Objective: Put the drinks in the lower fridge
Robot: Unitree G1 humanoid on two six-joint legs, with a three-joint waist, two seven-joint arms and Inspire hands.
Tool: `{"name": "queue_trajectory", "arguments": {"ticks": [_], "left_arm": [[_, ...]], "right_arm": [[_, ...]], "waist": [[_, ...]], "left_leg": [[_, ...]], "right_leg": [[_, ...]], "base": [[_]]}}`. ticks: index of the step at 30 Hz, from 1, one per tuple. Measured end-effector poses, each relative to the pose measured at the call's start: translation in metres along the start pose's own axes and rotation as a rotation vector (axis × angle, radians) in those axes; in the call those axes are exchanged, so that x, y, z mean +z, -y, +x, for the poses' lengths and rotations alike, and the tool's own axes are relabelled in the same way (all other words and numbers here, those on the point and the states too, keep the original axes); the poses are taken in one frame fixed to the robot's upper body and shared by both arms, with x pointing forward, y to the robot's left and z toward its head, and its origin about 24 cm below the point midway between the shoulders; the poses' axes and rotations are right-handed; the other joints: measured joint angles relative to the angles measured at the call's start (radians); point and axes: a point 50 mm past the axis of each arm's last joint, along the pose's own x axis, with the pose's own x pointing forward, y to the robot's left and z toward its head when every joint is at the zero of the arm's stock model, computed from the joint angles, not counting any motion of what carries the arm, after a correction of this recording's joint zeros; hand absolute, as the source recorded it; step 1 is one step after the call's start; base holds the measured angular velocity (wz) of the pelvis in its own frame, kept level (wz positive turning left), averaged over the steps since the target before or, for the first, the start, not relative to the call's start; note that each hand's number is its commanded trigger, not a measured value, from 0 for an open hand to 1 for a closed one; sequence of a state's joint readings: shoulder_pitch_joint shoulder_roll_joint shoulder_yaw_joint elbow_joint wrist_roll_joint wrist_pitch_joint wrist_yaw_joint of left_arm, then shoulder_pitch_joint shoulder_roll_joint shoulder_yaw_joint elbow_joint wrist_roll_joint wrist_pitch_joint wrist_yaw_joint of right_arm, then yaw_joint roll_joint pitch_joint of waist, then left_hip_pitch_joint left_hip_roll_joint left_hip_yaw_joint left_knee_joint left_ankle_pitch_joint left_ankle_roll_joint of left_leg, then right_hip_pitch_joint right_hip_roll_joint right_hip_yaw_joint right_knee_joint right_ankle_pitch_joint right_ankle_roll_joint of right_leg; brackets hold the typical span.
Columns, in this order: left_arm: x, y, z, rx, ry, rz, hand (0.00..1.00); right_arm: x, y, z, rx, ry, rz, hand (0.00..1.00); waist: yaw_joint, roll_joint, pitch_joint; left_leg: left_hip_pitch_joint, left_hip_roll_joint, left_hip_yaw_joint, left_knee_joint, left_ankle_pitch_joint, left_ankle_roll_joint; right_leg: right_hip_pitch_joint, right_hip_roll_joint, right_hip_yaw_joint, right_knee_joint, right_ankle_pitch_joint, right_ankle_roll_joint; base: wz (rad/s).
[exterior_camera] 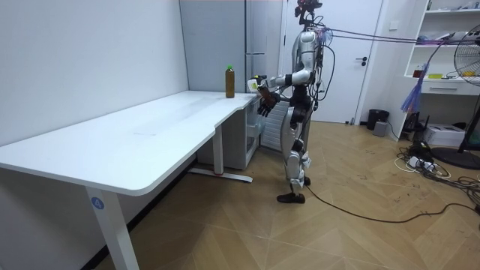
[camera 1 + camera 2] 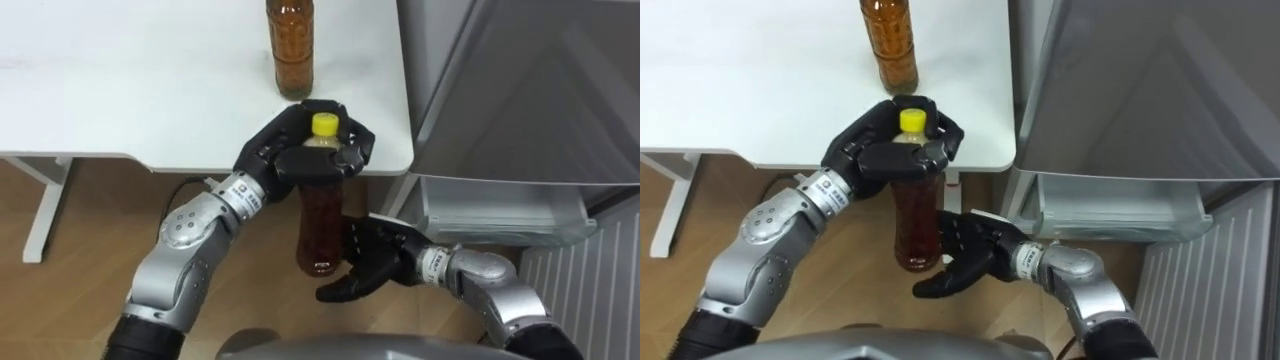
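The amber drink bottle (image 2: 292,50) on the white table (image 2: 120,90) is cut off at the top. Past the table's rounded corner, near the grey fridge's exposed lower drawer (image 2: 500,205), the left hand (image 2: 285,155) grips a yellow-capped amber plastic bottle (image 2: 320,215) by its neck. The right hand (image 2: 375,255), fingers spread, is beside its lower part.

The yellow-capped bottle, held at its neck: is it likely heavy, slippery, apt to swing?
Probably heavy: the bottle looks nearly full. Held only near the cap by the left hand, it may swing; its smooth wall could slip. The open right hand beside its base could steady it.
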State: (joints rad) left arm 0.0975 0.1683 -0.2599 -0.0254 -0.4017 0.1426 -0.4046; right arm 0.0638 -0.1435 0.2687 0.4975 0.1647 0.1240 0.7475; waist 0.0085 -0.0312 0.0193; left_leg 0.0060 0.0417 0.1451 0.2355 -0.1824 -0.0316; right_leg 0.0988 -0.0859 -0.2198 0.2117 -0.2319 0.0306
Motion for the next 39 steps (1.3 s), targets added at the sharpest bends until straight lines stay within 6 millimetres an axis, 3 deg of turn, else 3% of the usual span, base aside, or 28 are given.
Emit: {"name": "queue_trajectory", "arguments": {"ticks": [22, 23, 24, 25, 39], "left_arm": [[-0.007, 0.007, 0.002, -0.032, -0.032, -0.005, 1.0], [-0.007, 0.007, 0.002, -0.032, -0.032, -0.005, 1.0], [-0.007, 0.007, 0.002, -0.031, -0.032, -0.005, 1.0], [-0.007, 0.007, 0.002, -0.031, -0.032, -0.005, 1.0], [-0.008, 0.008, 0.003, -0.055, -0.026, -0.026, 1.0]], "right_arm": [[0.01, -0.011, 0.002, 0.131, 0.109, 0.082, 0.0], [0.01, -0.011, 0.002, 0.131, 0.11, 0.083, 0.54], [0.01, -0.011, 0.002, 0.131, 0.11, 0.083, 0.68], [0.01, -0.011, 0.002, 0.131, 0.11, 0.083, 1.0], [0.01, -0.013, 0.003, 0.142, 0.11, 0.079, 1.0]], "waist": [[-0.003, 0.009, -0.0034], [-0.003, 0.009, -0.0035], [-0.003, 0.009, -0.0036], [-0.003, 0.009, -0.0037], [-0.003, -0.009, -0.0065]], "left_leg": [[-0.013, 0.001, -0.007, 0.002, -0.001, 0.001], [-0.013, 0.001, -0.007, 0.002, -0.001, 0.001], [-0.013, 0.001, -0.007, 0.002, -0.001, 0.001], [-0.014, 0.001, -0.007, 0.001, -0.001, 0.001], [-0.009, -0.001, -0.006, 0.003, -0.001, 0.001]], "right_leg": [[-0.016, 0.0, 0.002, 0.009, 0.0, 0.0], [-0.017, 0.0, 0.002, 0.009, 0.0, 0.0], [-0.017, 0.0, 0.002, 0.01, 0.0, 0.0], [-0.017, 0.0, 0.002, 0.01, 0.0, 0.0], [-0.016, -0.001, 0.008, 0.01, 0.0, 0.0]], "base": [[0.0], [0.0], [0.0], [0.0], [0.0]]}}
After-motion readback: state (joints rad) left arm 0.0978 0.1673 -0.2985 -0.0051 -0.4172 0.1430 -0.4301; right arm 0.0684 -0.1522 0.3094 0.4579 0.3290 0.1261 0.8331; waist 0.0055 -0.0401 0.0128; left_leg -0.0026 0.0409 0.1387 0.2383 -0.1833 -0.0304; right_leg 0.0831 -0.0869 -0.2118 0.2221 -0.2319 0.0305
